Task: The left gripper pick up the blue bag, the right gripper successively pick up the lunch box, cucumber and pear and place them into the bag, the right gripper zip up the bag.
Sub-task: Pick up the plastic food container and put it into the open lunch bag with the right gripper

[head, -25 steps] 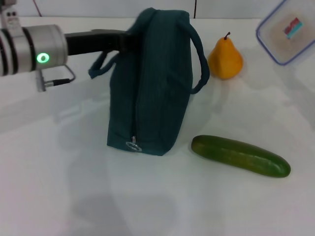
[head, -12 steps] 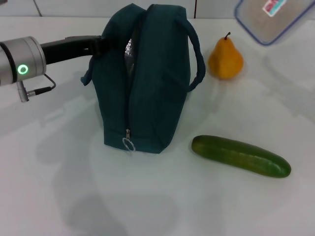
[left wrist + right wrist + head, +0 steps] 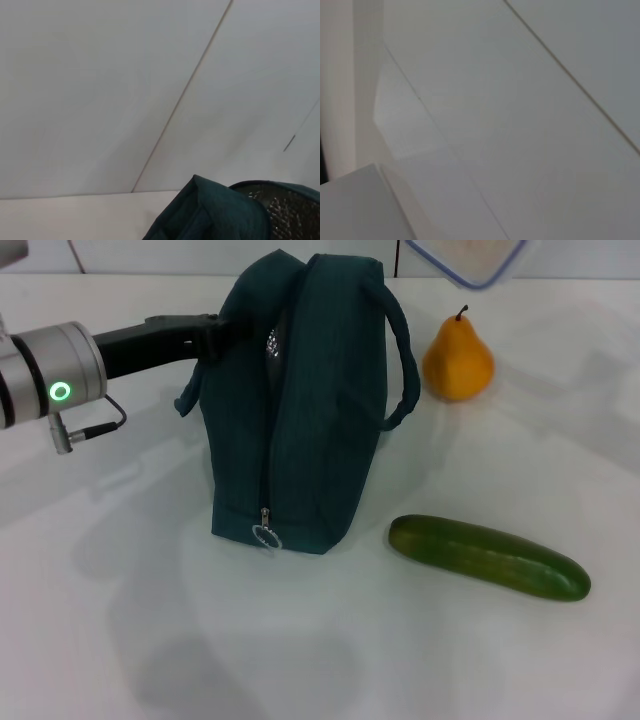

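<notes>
Fabric is what our left gripper (image 3: 215,330) must deal with first: it reaches in from the left edge of the table (image 3: 100,620) and its fingers seem clamped on the upper left rim of the blue bag (image 3: 300,410), though the tips are hidden by the cloth. The bag stands near the far middle of the table, its zipper (image 3: 266,535) open along the front, with silver lining visible inside. We judge it soft and light; it folds easily, so the hold at the rim should keep the mouth spread.

Right of the bag, the cucumber (image 3: 488,557) lies toward the near right part, firm, smooth and likely slippery; we would take it across its middle. The pear (image 3: 458,355) stands near the far edge, upright, rounded and easy to bruise; the wide lower body is the better place.

Above it, at the far edge, the lunch box (image 3: 465,260) is lifted, stiff plastic. Our right gripper is not visible; we cannot tell about its fingers.
</notes>
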Tool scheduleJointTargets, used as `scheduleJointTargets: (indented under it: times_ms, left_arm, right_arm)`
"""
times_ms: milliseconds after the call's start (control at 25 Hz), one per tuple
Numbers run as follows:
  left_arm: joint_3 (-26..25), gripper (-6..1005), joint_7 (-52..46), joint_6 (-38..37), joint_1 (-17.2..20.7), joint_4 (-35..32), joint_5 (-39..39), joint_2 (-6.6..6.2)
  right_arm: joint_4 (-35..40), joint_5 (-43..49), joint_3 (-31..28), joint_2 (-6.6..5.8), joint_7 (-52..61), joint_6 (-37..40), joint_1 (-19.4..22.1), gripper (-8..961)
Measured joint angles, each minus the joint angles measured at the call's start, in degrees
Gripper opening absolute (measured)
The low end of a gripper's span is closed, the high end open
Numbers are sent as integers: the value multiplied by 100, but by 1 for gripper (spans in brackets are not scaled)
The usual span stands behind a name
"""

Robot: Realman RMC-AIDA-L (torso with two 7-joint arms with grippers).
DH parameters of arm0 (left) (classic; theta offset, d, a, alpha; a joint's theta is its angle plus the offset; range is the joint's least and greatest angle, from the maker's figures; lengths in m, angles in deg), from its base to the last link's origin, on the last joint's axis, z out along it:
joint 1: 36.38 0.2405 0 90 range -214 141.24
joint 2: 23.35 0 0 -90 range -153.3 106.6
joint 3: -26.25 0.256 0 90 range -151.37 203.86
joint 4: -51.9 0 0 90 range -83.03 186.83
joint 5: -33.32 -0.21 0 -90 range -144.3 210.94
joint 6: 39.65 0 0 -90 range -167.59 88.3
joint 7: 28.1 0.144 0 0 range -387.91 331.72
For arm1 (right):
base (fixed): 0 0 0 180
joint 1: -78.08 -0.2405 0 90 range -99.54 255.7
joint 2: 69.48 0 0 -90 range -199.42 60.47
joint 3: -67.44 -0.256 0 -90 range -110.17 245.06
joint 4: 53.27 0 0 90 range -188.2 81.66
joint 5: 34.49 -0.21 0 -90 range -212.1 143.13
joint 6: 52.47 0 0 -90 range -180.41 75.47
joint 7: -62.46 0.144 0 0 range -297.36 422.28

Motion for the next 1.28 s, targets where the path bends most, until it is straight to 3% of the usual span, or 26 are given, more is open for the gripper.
scheduleJointTargets:
  times_ms: [280,560,760,1280]
  left_arm:
    - [-9,44,234,9,-128,167,62,3]
    - [-7,43,465,1,-251,362,278,6]
    - [15,43,674,-9,-242,415,524,10]
    - [54,44,1031,-650,-324,508,672,7]
  right_arm:
    - [-21,298,62,72,-18,-486,-722,96]
    - [-20,749,85,300,-341,-1158,-1240,95]
    - [9,876,160,398,-557,-1180,-1320,95]
    - [-12,819,154,451,-982,-1279,-1532,95]
